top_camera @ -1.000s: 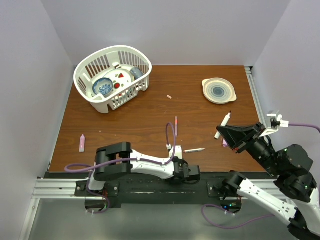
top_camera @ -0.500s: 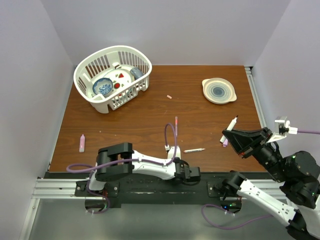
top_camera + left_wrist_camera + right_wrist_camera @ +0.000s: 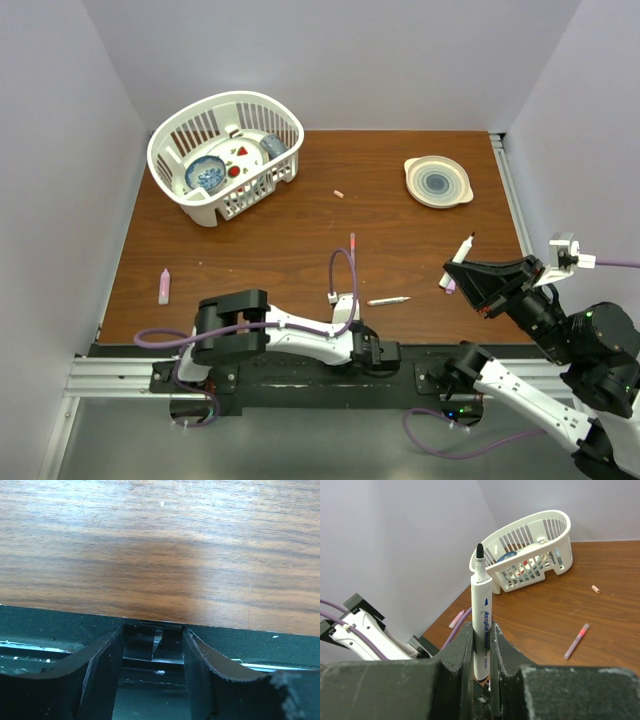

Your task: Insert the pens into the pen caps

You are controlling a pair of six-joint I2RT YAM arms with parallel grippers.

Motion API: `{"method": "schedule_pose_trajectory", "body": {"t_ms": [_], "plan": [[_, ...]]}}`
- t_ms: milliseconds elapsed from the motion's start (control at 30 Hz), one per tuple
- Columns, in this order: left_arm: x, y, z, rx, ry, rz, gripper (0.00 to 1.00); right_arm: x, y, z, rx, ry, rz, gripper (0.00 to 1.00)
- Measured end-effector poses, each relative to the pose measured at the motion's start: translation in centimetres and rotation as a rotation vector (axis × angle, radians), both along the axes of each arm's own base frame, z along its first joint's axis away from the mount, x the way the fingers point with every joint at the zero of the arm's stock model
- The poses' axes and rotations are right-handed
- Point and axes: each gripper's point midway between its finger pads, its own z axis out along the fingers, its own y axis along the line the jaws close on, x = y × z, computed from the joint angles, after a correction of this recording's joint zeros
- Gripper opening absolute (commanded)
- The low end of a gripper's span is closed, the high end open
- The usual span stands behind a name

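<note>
Gripping what, the right end effector (image 3: 481,639)?

Its fingers are clamped on a white plastic marker pen (image 3: 481,610), upright, black tip uncapped. Only the wrist view shows the blue print on its barrel.

And overhead?

That pen sits above the brown wooden table (image 3: 250,240), near its right edge. The left end effector (image 3: 152,665) has its fingers apart, holding nothing, at the near edge. A pale pink cap (image 3: 339,193) lies mid-table, well apart.

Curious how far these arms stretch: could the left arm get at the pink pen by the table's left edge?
Probably yes: the pink pen lies in the open with nothing around it, and the left hand is open and empty.
</note>
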Motion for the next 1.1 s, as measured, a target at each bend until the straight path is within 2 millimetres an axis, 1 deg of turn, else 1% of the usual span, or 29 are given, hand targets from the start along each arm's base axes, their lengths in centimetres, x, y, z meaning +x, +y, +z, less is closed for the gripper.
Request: {"method": "schedule_pose_trajectory", "body": {"t_ms": [200,267,400,533,600,833,1000,1100], "plan": [[0.1,0.0,0.0,0.011,-0.02,-0.008,0.57,-0.1,-0.1,0.2,0.001,-0.002,0.001,0.0],[0.5,-0.1,0.0,0.012,-0.039,-0.008,0.58,-0.2,-0.2,0.4,0.004,-0.005,0.002,0.0],[0.7,-0.2,0.1,0.027,-0.056,-0.014,0.56,-0.3,-0.3,0.5,0.007,-0.007,0.003,0.0],[0.8,-0.4,0.1,0.041,-0.067,-0.018,0.5,-0.5,-0.5,0.5,0.0,-0.002,0.002,0.0],[0.8,-0.5,0.1,0.039,-0.068,-0.016,0.49,-0.7,-0.7,0.6,-0.001,-0.002,0.002,0.0],[0.8,-1.1,0.0,0.018,-0.071,-0.012,0.37,-1.3,-1.6,1.6,0.008,-0.019,-0.003,0.0],[0.8,-1.1,0.0,0.016,-0.068,-0.011,0.31,-1.8,-2.2,1.5,0.005,-0.017,-0.004,0.0],[0.9,-1.1,0.0,0.017,-0.068,-0.011,0.26,-2.0,-2.4,1.7,0.009,-0.022,-0.004,0.0]]}}
